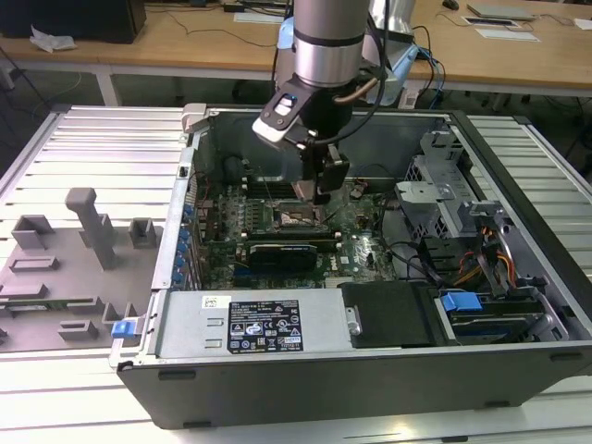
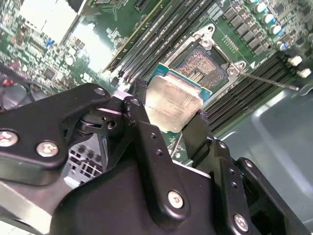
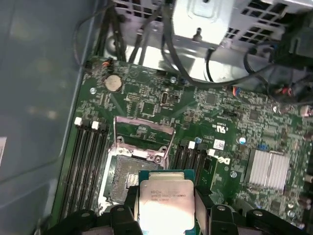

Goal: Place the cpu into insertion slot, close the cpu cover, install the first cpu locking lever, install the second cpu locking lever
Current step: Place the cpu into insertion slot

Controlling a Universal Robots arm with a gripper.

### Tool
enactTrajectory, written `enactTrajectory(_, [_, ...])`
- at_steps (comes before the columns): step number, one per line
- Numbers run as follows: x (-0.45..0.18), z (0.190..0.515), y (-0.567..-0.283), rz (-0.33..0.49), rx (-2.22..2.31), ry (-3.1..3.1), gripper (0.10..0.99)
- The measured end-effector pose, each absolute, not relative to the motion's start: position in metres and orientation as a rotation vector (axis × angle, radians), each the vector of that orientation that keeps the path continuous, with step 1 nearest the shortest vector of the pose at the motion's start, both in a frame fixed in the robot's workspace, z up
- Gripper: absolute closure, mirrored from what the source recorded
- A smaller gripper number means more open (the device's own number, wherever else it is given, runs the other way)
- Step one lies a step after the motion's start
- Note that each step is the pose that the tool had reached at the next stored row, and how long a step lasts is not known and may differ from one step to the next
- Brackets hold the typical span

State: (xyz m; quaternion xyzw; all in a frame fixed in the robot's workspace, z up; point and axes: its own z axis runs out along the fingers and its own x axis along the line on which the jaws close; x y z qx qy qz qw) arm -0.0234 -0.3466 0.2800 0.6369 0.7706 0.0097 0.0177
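- claw (image 2: 168, 115): closed on cpu (image 2: 173, 105) at opposite edges, metal top up, probably so the underside is left untouched.
- cpu: held just above slot (image 3: 128, 177), not yet seated.
- cover (image 3: 145, 122): raised, so slot is exposed.

One cpu (image 3: 165, 200), one insertion slot (image 3: 124, 174), one cpu cover (image 3: 144, 120) (open), two fingers (image 2: 143, 133)
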Motion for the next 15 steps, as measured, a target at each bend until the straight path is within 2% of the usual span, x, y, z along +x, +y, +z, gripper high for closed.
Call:
enactTrajectory(8, [-0.025,0.276,-0.347,0.031,2.1,2.284,0.545])
enactTrajectory(15, [-0.037,0.271,-0.347,0.099,2.066,2.246,0.545])
